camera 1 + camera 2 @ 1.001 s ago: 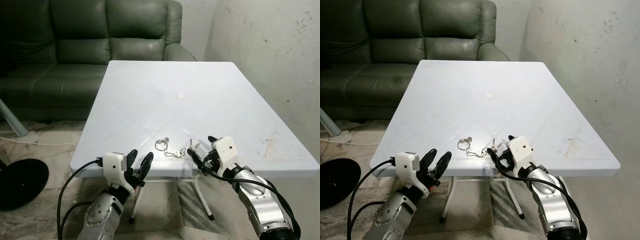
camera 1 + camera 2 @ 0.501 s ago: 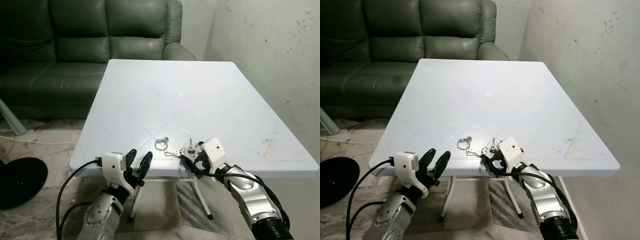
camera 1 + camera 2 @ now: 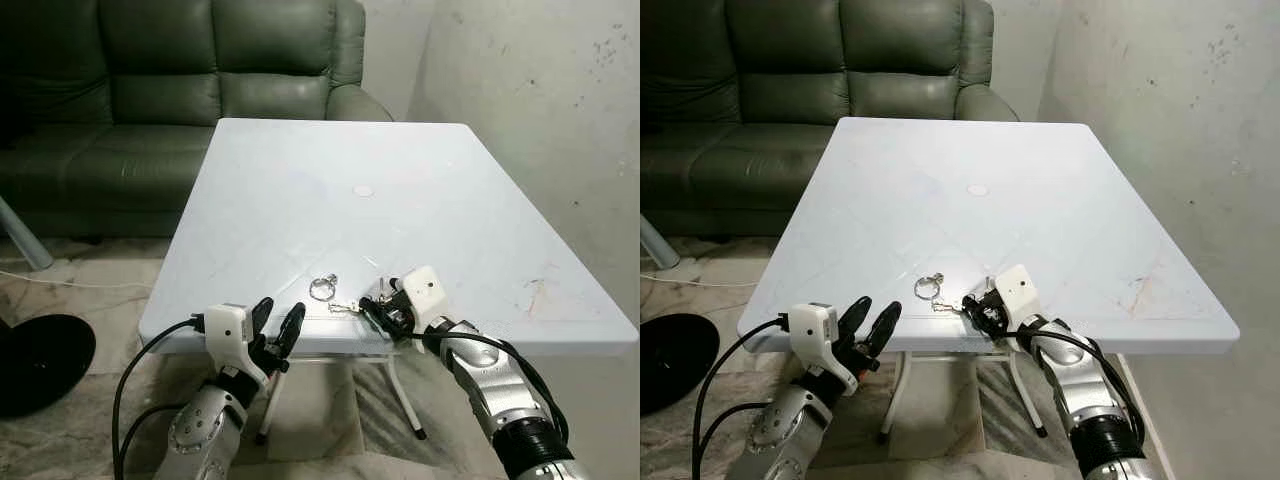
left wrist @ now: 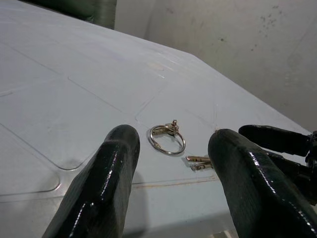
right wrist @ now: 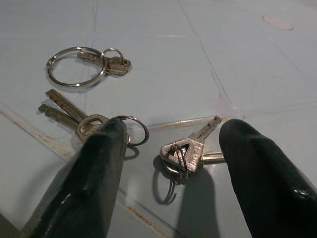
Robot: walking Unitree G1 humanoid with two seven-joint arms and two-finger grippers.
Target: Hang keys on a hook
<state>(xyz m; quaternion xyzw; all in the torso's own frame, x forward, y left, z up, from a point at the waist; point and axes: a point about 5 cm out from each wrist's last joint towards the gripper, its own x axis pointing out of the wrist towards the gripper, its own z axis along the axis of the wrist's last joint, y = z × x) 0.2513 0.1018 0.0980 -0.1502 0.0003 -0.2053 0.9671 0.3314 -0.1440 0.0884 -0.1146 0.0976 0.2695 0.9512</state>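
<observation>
Lying flat, silver keys [image 5: 183, 151] on rings dot the table [image 3: 300, 170].

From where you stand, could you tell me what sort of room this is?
Probably a plain living room: a dark green sofa, a white plastic table holding keys, and a bare scuffed wall.

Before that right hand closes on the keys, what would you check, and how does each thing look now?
1. Right hand open: ok, fingers apart.
2. Keys between its fingers: ok, the triangular-head key lies in the gap; the long pair of keys sits by one finger.
3. Keys flat on the table: ok.
4. Large ring out of the way: ok, farther off.
5. Left hand out of the way: ok, open, above the near table edge.
6. Hook in view: not ok.
</observation>
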